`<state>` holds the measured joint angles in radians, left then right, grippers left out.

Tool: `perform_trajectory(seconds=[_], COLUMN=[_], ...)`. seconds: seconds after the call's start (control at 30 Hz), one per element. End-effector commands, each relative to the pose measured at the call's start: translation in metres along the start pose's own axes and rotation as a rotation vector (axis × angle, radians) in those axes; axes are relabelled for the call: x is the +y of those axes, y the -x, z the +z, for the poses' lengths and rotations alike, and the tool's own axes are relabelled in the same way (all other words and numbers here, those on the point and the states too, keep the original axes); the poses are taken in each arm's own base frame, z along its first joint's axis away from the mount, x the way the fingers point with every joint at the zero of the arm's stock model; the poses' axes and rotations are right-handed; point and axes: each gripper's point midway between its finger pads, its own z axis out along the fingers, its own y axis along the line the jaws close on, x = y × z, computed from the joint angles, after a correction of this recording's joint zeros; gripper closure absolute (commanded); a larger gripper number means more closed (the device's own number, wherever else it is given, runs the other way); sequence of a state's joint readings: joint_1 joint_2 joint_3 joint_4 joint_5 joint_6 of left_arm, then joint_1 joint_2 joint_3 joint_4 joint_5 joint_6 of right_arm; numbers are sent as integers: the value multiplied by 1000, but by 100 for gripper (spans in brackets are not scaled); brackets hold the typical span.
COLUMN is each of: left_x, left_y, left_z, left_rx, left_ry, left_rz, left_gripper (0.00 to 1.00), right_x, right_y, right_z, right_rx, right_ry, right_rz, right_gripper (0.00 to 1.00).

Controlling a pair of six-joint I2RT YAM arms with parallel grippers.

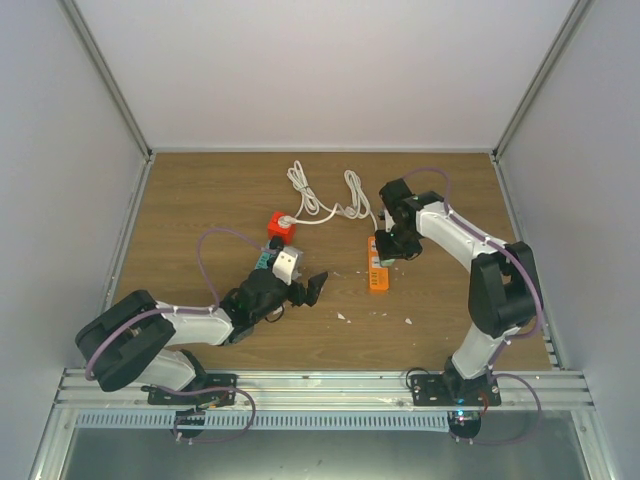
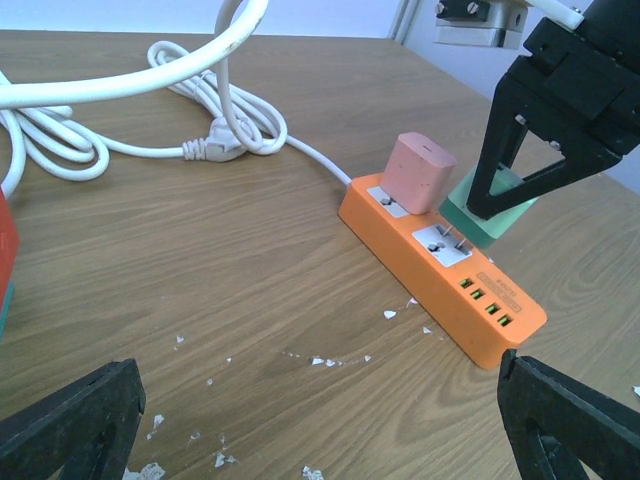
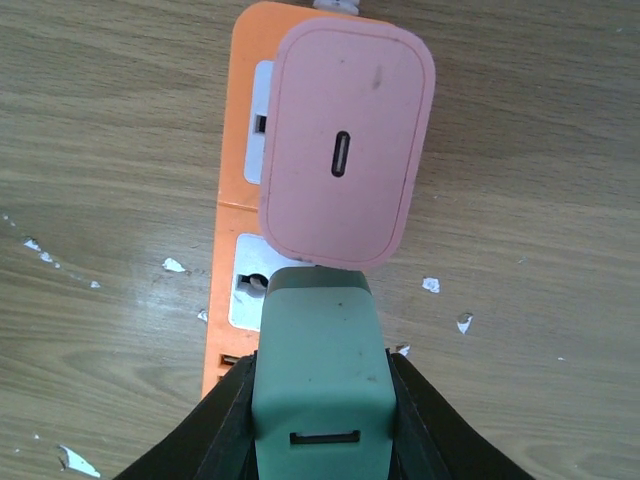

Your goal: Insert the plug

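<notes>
An orange power strip lies on the wooden table. A pink charger sits in its socket nearest the cord, leaning a little. My right gripper is shut on a green plug, held just above the second socket and against the pink charger. Its prongs show beneath it. My left gripper stands wide open with nothing in it, low over the table to the left of the strip.
The strip's white cable lies coiled at the back. A red cube with a cord sits behind my left gripper. White scraps litter the wood. Grey walls close in on three sides.
</notes>
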<state>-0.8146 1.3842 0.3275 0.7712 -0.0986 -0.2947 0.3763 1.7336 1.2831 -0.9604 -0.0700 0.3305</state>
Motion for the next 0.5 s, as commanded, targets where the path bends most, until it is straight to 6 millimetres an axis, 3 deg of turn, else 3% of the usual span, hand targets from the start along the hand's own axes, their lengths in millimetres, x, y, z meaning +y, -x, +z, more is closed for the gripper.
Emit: perform_trajectory(seconds=[0.0, 0.47], left_x=[-3, -3], left_y=[13, 14], left_z=[5, 3], left_rx=[-40, -42], left_ry=[3, 6], left_rz=[16, 20], left_gripper=[1, 1], right_x=[-22, -14], right_y=[-4, -8], right_z=[11, 24], right_rx=[27, 47], right_ry=[-131, -147], right_rz=[12, -16], right_gripper=[100, 99])
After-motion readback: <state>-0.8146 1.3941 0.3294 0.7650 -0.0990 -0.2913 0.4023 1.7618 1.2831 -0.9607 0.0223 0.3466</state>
